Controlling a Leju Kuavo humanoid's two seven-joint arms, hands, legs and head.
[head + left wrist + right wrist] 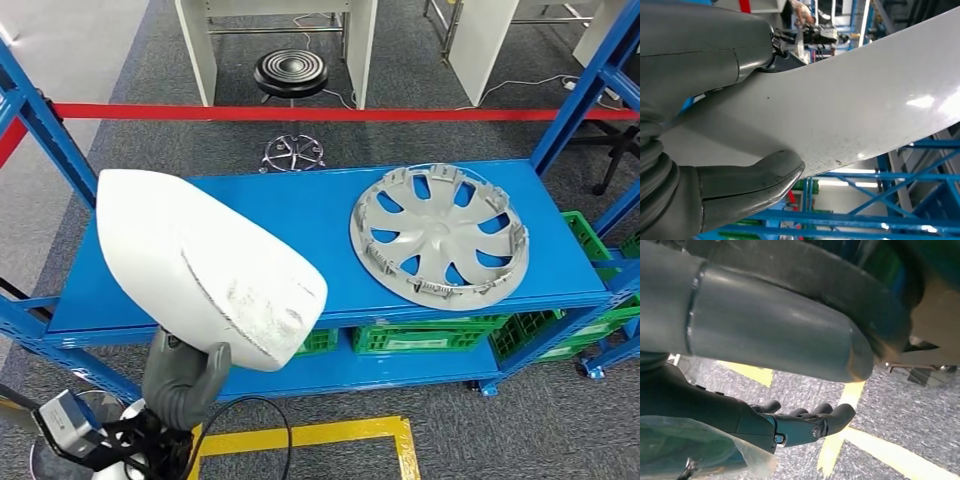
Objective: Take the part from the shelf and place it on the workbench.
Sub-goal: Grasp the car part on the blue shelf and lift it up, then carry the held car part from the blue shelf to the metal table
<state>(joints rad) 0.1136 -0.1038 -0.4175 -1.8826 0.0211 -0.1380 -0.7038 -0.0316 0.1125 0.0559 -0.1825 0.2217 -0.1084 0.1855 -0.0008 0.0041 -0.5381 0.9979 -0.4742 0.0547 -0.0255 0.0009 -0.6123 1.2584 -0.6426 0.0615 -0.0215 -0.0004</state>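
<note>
Left hand (183, 378) grips the white part (207, 265) from below, thumb (753, 182) and fingers (708, 55) clamped on either face, holding it raised just in front of the blue shelf (317, 215); right hand (798, 425) holds nothing, fingers loosely extended above grey floor with yellow lines (836, 440); silver hubcap (439, 235) lies flat on the shelf's right half; black stool (290, 72) stands beyond the shelf.

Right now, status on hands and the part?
Left hand grips white part, lifted off shelf. Right hand empty, fingers apart. Hubcap sits on shelf, apart.
</note>
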